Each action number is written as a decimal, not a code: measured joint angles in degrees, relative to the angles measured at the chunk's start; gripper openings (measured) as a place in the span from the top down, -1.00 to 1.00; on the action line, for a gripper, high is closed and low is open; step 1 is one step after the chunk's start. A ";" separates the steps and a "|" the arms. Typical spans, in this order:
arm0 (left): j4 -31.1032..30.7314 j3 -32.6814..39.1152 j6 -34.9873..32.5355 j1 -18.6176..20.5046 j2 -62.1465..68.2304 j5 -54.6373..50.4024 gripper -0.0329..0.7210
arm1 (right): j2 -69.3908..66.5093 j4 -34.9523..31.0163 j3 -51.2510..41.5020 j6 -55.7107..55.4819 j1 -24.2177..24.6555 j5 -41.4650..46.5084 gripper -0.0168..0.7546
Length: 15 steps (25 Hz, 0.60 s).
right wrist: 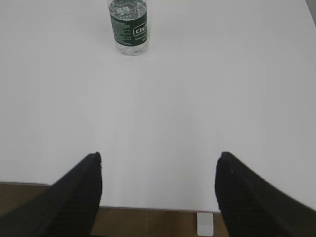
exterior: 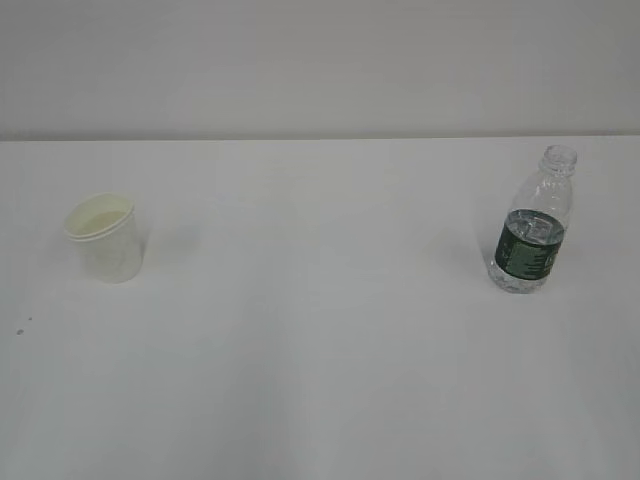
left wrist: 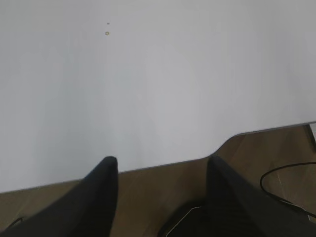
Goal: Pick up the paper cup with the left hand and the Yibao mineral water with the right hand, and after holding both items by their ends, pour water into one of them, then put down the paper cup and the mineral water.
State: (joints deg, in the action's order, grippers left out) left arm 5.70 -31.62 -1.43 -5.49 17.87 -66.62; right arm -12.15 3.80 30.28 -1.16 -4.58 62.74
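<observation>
The paper cup (exterior: 103,237), white with a cream inside and a doubled rim, stands upright at the left of the white table (exterior: 320,350). The Yibao mineral water (exterior: 533,222), a clear bottle with a dark green label and no cap, stands upright at the right; its lower part shows at the top of the right wrist view (right wrist: 129,27). My left gripper (left wrist: 162,159) is open and empty over the table's near edge; the cup is out of its view. My right gripper (right wrist: 160,155) is open and empty, well short of the bottle. Neither gripper shows in the exterior view.
Two small specks (exterior: 24,326) lie on the table at the front left, also in the left wrist view (left wrist: 107,33). The table's front edge (left wrist: 163,164) and brown floor with a black cable (left wrist: 286,173) lie below the left gripper. A pale wall (exterior: 320,60) stands behind the table.
</observation>
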 joint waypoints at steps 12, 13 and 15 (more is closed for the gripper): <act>-0.53 0.84 0.63 0.00 0.00 1.78 -0.16 | 0.00 0.54 -1.18 -0.60 0.00 1.90 -0.44; -0.65 0.94 0.63 0.00 0.00 1.78 -0.16 | 0.00 0.62 -1.18 -0.71 0.00 1.90 -0.44; -1.20 0.99 0.72 0.00 0.00 1.91 -0.16 | 0.00 0.77 -1.18 -0.81 0.00 1.90 -0.44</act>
State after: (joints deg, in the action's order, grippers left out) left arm 4.50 -30.63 -0.70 -5.49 17.87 -64.70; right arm -12.15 4.57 29.10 -1.98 -4.58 64.63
